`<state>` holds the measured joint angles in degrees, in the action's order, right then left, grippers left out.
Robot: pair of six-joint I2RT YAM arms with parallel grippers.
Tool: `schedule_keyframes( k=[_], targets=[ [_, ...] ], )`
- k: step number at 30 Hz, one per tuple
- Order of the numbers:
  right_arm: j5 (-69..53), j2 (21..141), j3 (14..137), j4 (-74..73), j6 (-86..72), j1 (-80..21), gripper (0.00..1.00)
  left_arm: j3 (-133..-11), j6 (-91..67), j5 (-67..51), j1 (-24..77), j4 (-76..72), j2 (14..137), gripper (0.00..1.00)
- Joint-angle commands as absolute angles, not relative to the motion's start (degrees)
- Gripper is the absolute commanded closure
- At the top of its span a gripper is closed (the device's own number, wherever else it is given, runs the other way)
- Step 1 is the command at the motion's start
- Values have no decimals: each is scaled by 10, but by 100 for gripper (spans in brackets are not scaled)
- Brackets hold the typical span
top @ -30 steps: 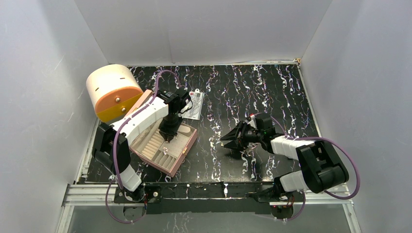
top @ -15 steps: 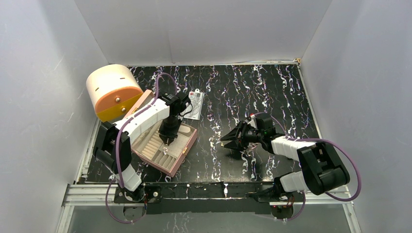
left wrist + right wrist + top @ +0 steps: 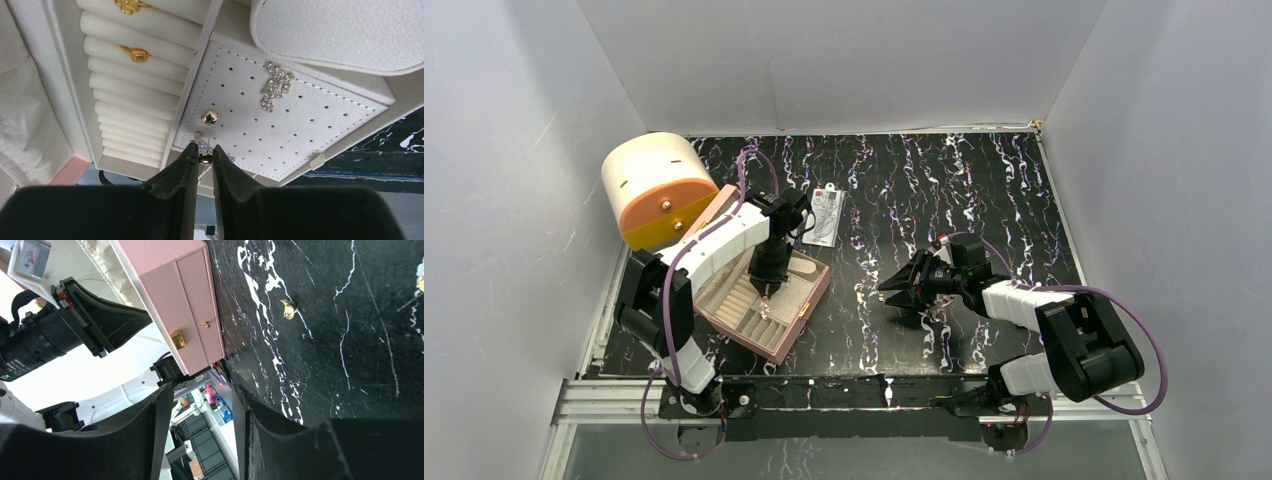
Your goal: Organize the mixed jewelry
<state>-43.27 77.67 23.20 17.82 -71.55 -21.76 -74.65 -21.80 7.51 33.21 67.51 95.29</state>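
Our left gripper (image 3: 202,159) has lowered slightly over the pink box (image 3: 812,296). Its fingers are nearly together, clamped on a tiny stud (image 3: 204,160) over the box's perforated pad (image 3: 300,125), where a gold ball stud (image 3: 210,117) already sits. We judge placement is close. Our right gripper (image 3: 197,395) has stayed to the right of the box, fingers apart. A loose stud (image 3: 288,307) waits on the table (image 3: 350,390) off the box's front.
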Motion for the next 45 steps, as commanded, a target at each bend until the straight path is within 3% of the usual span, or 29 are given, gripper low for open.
schedule_keyframes(
  k=[1,45],
  targets=[
    [-438,764,243,180,-704,-215,45,-752,-230,61,330,678,944,87],
    [-430,762,244,175,-698,-215,45,-766,-214,64,329,673,971,93]
  ],
)
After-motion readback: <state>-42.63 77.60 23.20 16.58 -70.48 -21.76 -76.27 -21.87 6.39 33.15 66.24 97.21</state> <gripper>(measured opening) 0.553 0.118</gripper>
